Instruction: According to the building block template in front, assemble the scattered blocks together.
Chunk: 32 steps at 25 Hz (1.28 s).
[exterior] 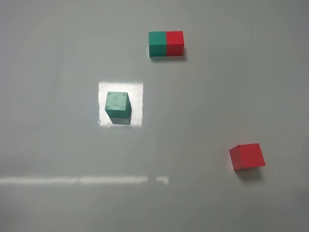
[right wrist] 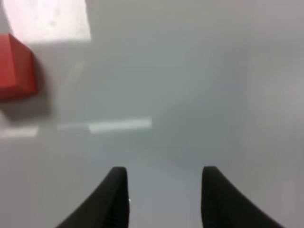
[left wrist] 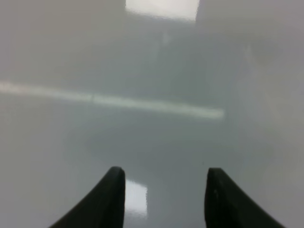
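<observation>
The template, a green-and-red joined bar (exterior: 166,44), lies at the back centre of the table. A single teal-green cube (exterior: 118,107) sits left of centre in a bright patch of light. A single red cube (exterior: 247,156) sits at the right; it also shows at the edge of the right wrist view (right wrist: 15,69). Neither arm shows in the high view. My left gripper (left wrist: 164,178) is open and empty above bare table. My right gripper (right wrist: 164,176) is open and empty, well apart from the red cube.
The grey tabletop (exterior: 203,106) carries a bright square of reflected light (exterior: 136,87) around the green cube and a pale reflected streak (exterior: 82,180) across the front left.
</observation>
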Motion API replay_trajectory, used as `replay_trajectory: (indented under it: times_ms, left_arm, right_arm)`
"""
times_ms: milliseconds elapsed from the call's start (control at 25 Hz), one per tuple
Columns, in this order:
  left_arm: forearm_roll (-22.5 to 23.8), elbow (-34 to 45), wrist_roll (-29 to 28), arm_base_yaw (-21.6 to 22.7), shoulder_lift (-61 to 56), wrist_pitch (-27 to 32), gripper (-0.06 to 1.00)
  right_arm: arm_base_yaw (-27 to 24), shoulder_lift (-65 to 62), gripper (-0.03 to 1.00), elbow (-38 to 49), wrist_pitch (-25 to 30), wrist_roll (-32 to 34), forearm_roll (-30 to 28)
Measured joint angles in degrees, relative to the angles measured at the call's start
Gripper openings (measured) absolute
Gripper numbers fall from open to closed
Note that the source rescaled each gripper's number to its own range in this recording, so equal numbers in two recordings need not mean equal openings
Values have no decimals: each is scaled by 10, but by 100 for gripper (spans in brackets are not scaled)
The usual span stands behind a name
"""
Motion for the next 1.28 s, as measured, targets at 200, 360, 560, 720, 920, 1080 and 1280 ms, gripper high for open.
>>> replay_trajectory:
  times_ms: [200,360,560,720,920,1080,1280]
  left_arm:
    - [0,0,0,0,0,0,7]
    - [0,0,0,0,0,0,6]
    - [0,0,-1,0,0,0,6]
    - [0,0,-1,0,0,0,6]
    - [0,0,-1,0,0,0,6]
    - [0,0,-1,0,0,0,6]
    - [0,0,-1,0,0,0,6]
  right_arm:
    - [0,134,0,-81,-2,11,1]
    - [0,235,1,-168,-4,-46,28]
    - [0,349,19,-283,-3,-180,90]
    - [0,407,40,-343,24,-323,147]
    - [0,452,47,-363,61,-454,157]
    - [0,473,48,-363,83,-568,152]
    - [1,473,48,-363,97,-691,165]
